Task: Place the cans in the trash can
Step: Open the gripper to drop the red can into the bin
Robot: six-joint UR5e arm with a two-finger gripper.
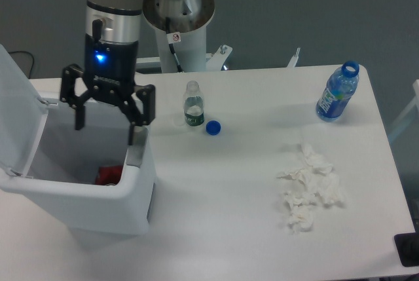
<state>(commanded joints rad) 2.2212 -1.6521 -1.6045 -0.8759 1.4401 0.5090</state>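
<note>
Hanging spread wide and empty over the trash can (141, 192), the claw (105, 118) is seen above its open mouth. The red can (109, 175) lies inside, below the claw, against the near wall; no further can is seen on the bench (236, 215).

You can see the red can (109, 175) lying at the bottom of the bin (85, 202), below the gripper (105, 126) and mostly hidden by the front wall. The white bin stands open, lid tipped up left of the gripper.
</note>
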